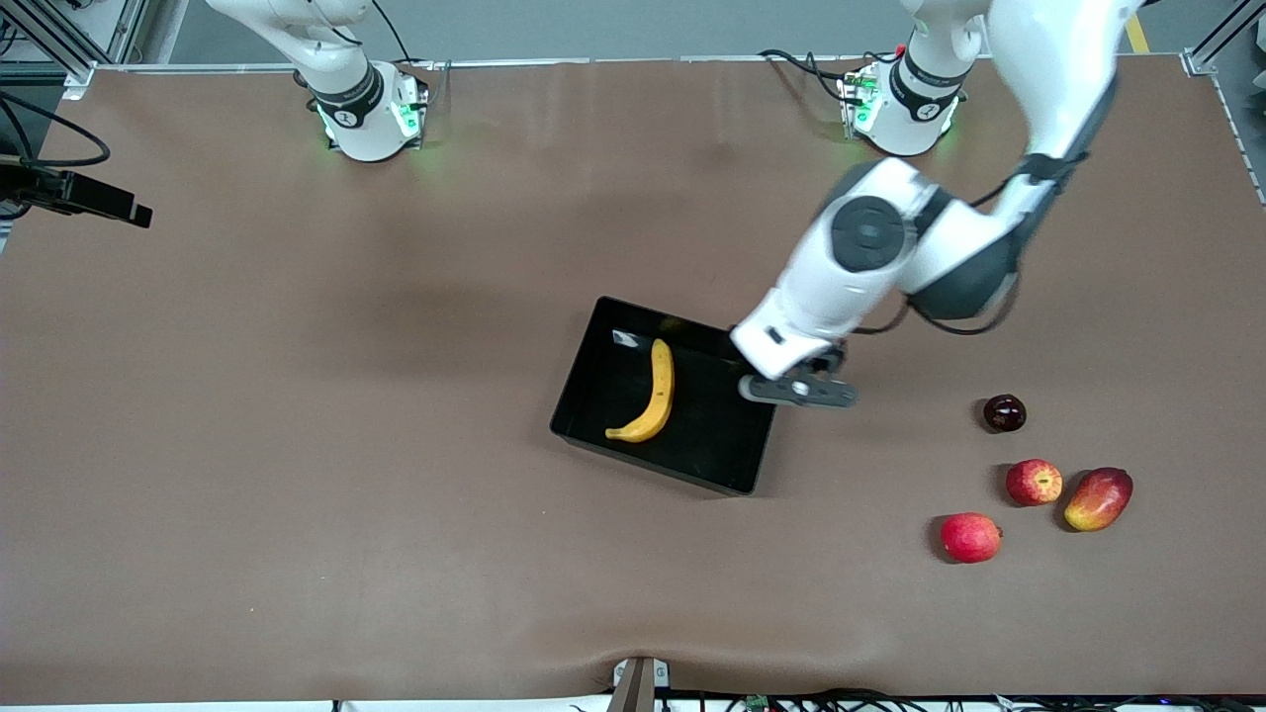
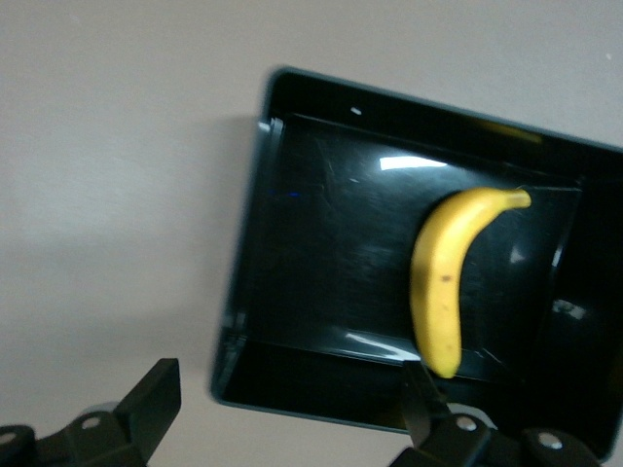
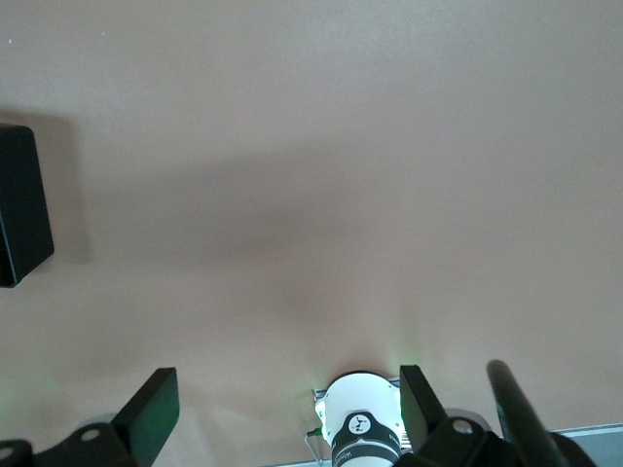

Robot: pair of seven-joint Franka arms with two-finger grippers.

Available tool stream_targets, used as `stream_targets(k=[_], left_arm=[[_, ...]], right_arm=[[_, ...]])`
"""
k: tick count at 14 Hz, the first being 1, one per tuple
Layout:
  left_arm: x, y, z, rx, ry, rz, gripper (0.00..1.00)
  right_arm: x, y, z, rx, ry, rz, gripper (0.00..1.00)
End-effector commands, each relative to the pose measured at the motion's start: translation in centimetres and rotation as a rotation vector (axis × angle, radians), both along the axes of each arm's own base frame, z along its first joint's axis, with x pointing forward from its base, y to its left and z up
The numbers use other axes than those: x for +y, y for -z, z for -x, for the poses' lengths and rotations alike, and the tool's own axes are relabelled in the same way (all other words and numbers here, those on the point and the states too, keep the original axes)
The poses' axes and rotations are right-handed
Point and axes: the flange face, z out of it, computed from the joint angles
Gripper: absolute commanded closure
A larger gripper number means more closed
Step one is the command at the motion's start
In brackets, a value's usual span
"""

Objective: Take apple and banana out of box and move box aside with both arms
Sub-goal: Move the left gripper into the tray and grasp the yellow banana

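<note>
Inside one box [image 1: 593, 396] — one banana [image 1: 652, 396]; left gripper [image 1: 791, 386] empty, spread.

We see lots of bare table [image 1: 297, 445] w/ room to pass. The box [image 1: 593, 381] sits mid-table; four fruits [image 1: 1034, 482] crowd near the left arm's end, back from the front edge.

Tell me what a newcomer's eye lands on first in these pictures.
The yellow banana lying in the black box near the table's middle stands out first. The left gripper hangs open and empty over the box's wall at the left arm's end. Next, the apple sits among three other fruits toward that end.
</note>
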Motion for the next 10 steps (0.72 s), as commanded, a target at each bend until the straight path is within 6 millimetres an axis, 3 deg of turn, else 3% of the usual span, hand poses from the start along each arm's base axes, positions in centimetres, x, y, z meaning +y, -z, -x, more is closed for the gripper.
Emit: stream_targets(k=[1,6,10], left_arm=[[-4.4,1.9,0.5,-0.019,-0.001,0.009,0.0],[-7.2,7.9,0.2,-0.017,0.032,0.02,0.0],[-9.6,11.9,1.9,-0.035,0.023,-0.028,0.0]], right_arm=[[-0.1,-0.2,0.1,0.002,-0.003,-0.01,0.0],[-0.1,-0.2,0.1,0.004,-0.001,-0.01,0.0],[-0.1,-0.2,0.1,0.004,-0.003,-0.01,0.0]])
